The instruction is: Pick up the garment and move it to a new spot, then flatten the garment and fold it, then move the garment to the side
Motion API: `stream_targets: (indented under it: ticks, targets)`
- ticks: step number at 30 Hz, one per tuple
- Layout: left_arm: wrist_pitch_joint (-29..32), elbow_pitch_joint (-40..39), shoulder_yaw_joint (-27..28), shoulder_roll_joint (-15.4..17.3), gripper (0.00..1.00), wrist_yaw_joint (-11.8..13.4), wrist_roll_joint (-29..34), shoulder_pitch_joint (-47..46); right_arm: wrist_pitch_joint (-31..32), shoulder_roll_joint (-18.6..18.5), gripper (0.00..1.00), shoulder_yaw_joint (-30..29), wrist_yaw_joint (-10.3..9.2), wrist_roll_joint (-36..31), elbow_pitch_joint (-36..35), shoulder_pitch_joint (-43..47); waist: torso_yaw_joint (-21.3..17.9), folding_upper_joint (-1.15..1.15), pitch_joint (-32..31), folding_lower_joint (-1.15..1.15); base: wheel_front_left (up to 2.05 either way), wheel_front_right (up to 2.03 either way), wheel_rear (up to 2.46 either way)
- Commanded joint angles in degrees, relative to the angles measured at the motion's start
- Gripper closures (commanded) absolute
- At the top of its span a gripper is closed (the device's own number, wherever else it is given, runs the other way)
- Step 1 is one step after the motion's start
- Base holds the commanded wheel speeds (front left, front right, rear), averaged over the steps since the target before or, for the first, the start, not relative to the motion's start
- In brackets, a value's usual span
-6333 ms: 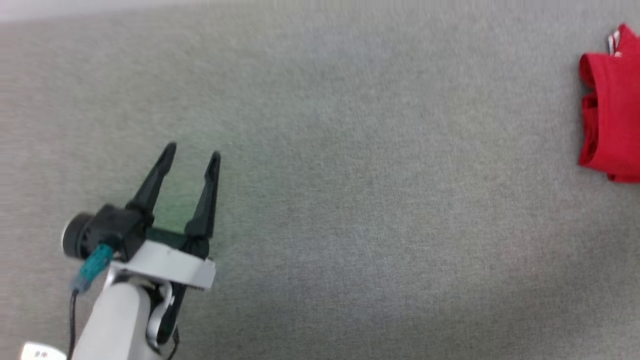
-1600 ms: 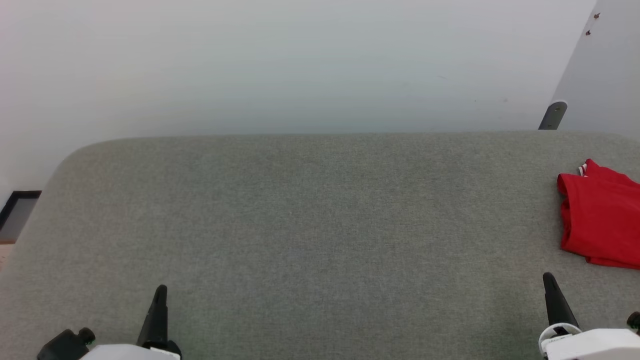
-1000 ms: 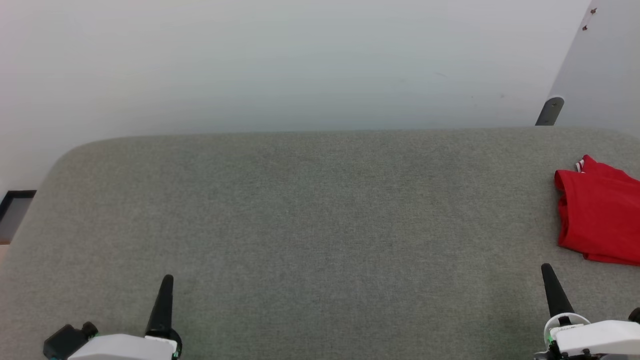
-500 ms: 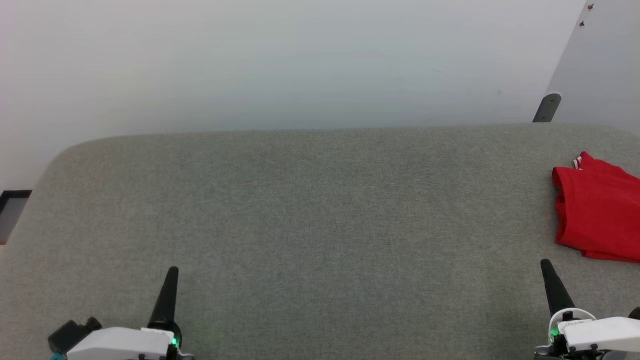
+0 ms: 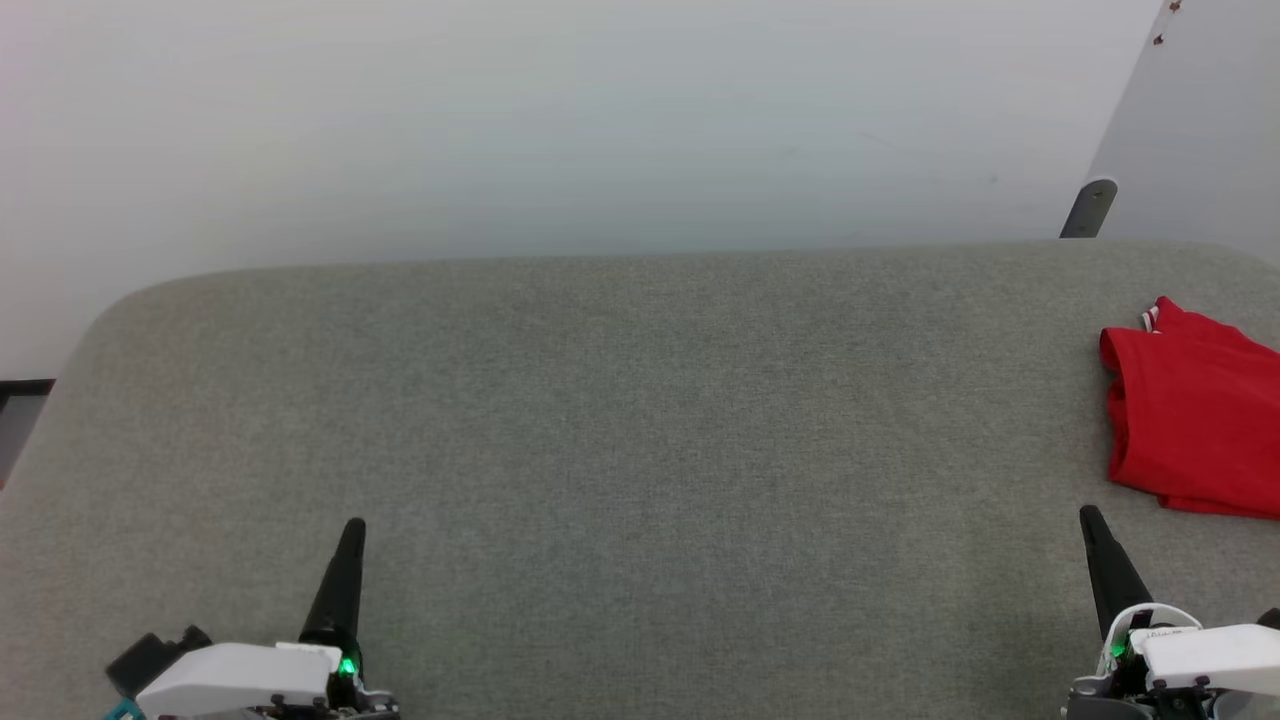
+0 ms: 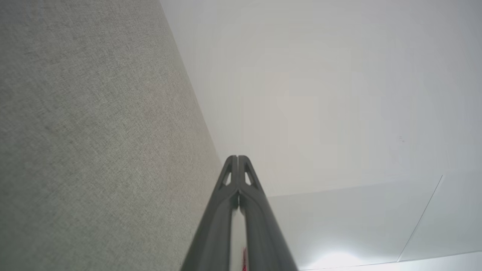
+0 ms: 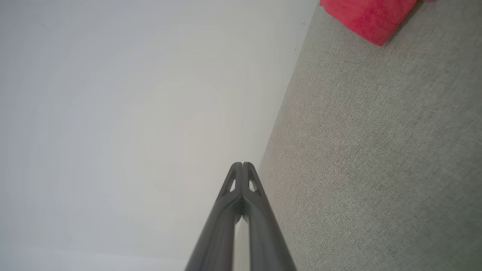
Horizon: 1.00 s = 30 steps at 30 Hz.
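Note:
The garment (image 5: 1195,410) lies folded into a compact red stack at the far right of the grey fabric surface (image 5: 620,430), a bit of striped trim showing at its back corner. One corner of the garment (image 7: 371,17) shows at the top of the right wrist view. My right gripper (image 5: 1090,520) is shut and empty at the lower right, a short way in front of the garment. My left gripper (image 5: 353,532) is shut and empty at the lower left. In both wrist views the fingertips (image 6: 238,160) (image 7: 243,165) press together.
A pale wall (image 5: 600,120) rises right behind the surface's rounded back edge. A grey bracket (image 5: 1085,208) stands at the back right beside a slanted panel. A dark frame (image 5: 15,420) sits past the left edge.
Both grippers, shut throughout, have risen slightly in the head view over the last second. The view has drifted a little, shifting the garment up. Earlier, the left gripper was open.

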Motion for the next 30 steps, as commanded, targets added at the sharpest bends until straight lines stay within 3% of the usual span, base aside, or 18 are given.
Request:
stream_targets:
  ticks: [1, 30]
  targets:
    - [0.3, -0.1, 0.2, 0.0, 1.00, -0.3, -0.9, -0.9, 0.4, 0.1, 1.00, -0.2, 0.03, 1.0, -0.4, -0.9, 0.0, 0.00, 0.0, 0.00, 0.00, 0.00, 0.00]
    - [3.1, 0.3, 0.6, -1.3, 1.00, -0.3, -10.8, -2.7, 3.1, 0.4, 1.00, -0.6, 0.02, 11.6, -0.3, -1.8, -0.9, 0.00, 0.8, 0.00, 0.00, 0.00, 0.00]
